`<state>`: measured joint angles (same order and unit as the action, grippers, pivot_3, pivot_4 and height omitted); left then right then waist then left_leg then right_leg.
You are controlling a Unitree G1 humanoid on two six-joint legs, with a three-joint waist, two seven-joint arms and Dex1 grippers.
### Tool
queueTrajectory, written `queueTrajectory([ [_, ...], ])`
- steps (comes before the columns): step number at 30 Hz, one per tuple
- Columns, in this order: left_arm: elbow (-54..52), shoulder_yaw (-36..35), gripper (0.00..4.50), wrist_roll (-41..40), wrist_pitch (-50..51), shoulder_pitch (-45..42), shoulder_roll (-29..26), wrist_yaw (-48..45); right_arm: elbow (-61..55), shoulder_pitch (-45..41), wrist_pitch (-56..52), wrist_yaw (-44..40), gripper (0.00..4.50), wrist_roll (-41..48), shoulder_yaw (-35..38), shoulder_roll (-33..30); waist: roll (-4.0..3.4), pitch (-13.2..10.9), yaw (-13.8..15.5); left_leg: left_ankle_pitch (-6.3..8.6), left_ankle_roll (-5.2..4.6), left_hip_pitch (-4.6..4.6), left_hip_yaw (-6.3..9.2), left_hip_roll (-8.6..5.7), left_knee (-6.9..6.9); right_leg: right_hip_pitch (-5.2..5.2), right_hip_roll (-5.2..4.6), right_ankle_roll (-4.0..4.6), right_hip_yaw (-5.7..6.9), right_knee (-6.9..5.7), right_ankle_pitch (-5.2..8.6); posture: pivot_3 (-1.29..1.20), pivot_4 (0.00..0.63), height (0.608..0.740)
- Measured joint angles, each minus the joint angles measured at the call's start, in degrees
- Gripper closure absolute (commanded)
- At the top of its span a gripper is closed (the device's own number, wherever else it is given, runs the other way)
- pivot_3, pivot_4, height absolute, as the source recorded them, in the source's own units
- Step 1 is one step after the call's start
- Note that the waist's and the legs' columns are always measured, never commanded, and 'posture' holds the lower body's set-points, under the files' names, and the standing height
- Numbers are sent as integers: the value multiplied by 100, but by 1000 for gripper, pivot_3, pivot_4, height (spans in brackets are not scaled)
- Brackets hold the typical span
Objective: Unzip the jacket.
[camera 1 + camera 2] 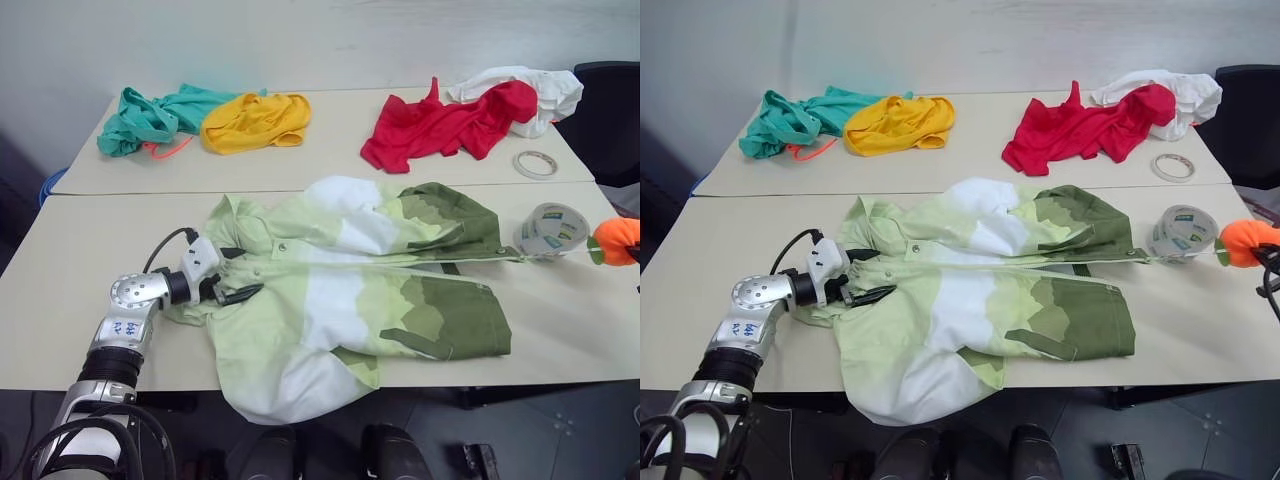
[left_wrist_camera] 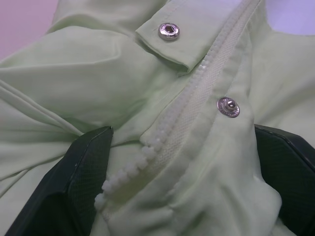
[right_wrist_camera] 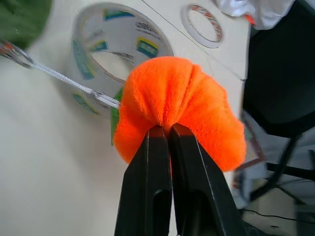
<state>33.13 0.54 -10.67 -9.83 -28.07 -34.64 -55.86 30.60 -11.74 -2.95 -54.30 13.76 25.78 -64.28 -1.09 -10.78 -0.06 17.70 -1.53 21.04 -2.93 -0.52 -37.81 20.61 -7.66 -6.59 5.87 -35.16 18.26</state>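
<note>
The big light-green, white and dark olive colour-block fabric jacket [image 1: 360, 300] lies spread across the near table, centre of the head view, a sleeve drooping over the front edge. My left gripper [image 1: 228, 288] sits at the collar end, centre-left, fingers [image 2: 81, 172] spread wide either side of the pale plastic zipper teeth [image 2: 197, 98] and a metal snap [image 2: 229, 106], not clamped on anything. My right gripper [image 3: 165, 130] is squeezed tight on a fuzzy orange pom-pom pull [image 1: 615, 240] at the right edge, joined by a thin clear cord [image 3: 74, 83] running back toward the olive hem, over a clear tape roll [image 1: 551, 229]. Cloth looks light and floppy, so I expect bunching; best to pin the collar by the teeth, haul by the pom-pom.
</note>
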Motion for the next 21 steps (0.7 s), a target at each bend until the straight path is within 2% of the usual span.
queueTrajectory([
  [1, -137, -80, 0, -98, 183, 73, -4, -37, -283, 209, -186, -91, 3832, 139, 85, 17, 0, 0, -5, 3, 2, 4, 0, 5, 0, 2, 5, 0, 0, 4, 0, 0, 150, 740],
  [6, -1163, -372, 0, -817, 1316, 626, -111, -391, -1088, 803, -371, -224, 2112, 601, 665, 319, 13, -8, -11, 11, -3, 20, -4, 6, 0, 8, 10, 0, 0, -3, 0, 0, 150, 740],
  [9, -2119, -641, 0, -1320, 1939, 1044, -429, -605, -1631, 868, -387, -428, 1029, 1025, 1044, 447, 34, -25, -12, 12, -3, 22, -2, 9, -1, 8, 11, 0, -2, 11, 0, 0, 150, 740],
  [12, -3077, -1165, 0, -1784, 2364, 1392, -1001, -818, -2544, 626, -888, -661, 42, 1667, 1125, 433, 42, -32, -32, 17, 5, 18, 8, 19, -2, 5, 12, 2, -33, 22, 0, 0, 150, 740],
  [14, -3399, -1444, 0, -1828, 2400, 1505, -1231, -798, -3026, 410, -1122, -810, 13, 1940, 933, 415, 41, -31, -13, 22, 6, 15, 10, 19, -2, 3, 12, 4, -43, 23, 1, 0, 150, 740],
  [16, -3521, -1576, 0, -1594, 2271, 1901, -1483, -726, -3511, 298, -1053, -1179, 13, 2006, 368, 421, 39, -30, -19, 33, 6, 14, 10, 20, 3, 4, 13, 7, -45, 29, 3, 0, 150, 740],
  [21, -3563, -1814, 0, -1403, 1703, 3054, -1444, -830, -3766, 349, -572, -1986, 13, 1820, -1056, 1006, 57, -38, 5, 47, -5, 35, 9, 19, 6, 9, 12, 7, -43, 45, 3, 0, 150, 740],
])
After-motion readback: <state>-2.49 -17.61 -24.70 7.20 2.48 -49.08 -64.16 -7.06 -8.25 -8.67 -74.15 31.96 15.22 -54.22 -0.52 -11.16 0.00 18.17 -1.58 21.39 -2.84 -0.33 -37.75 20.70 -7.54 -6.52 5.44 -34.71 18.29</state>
